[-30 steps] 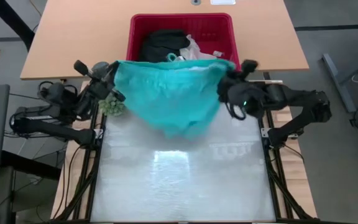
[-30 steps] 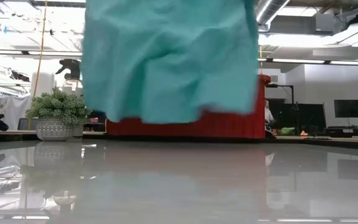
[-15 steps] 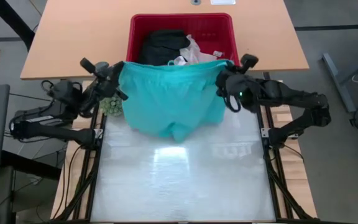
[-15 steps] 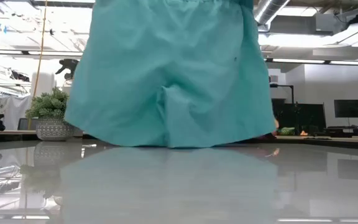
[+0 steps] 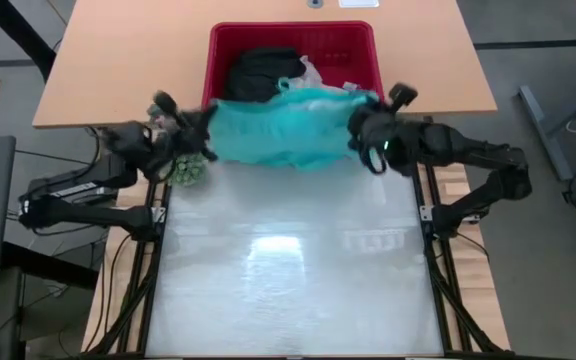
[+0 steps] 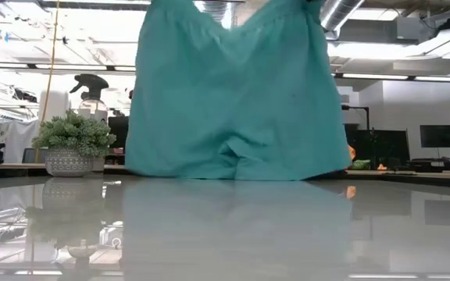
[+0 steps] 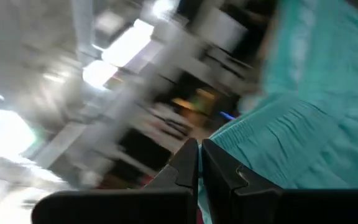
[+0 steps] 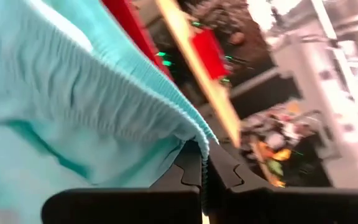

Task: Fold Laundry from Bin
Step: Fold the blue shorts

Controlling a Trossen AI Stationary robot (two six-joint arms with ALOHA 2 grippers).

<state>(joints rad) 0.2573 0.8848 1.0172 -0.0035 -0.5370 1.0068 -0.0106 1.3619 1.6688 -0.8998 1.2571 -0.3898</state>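
Teal shorts [image 5: 283, 130] from the laundry hang spread between my two grippers, just in front of the red bin [image 5: 363, 40]. My left gripper [image 5: 206, 122] is shut on one end of the waistband and my right gripper [image 5: 356, 122] on the other. In the low view the shorts [image 6: 237, 101] hang full length. Their leg hems [image 6: 233, 173] reach about table level; I cannot tell whether they touch it. A black garment [image 5: 263, 70] and a white cloth [image 5: 313, 72] lie in the bin. My left gripper [image 7: 197, 144] pinches the gathered waistband's end [image 7: 238, 134] between its two fingers, coming in about level from the table's left. The shorts hang below the hold. The waistband dips slack between the two holds. My right gripper [image 8: 199, 146] pinches the elastic waistband's corner [image 8: 194, 132] between its two fingers, coming in nearly level from the table's right. The cloth hangs down from that corner.
A small potted plant [image 5: 188, 170] stands at the table's far left, close under my left arm, and shows in the low view [image 6: 73, 140] beside a spray bottle [image 6: 92, 90]. The shiny work surface [image 5: 288, 270] stretches toward the near edge.
My left gripper has moved toward the table's right and a little down, turning as it went. The shorts' lower part, which bulged toward the near edge, has swung back toward the bin and dropped out full length. The waistband has gone slacker.
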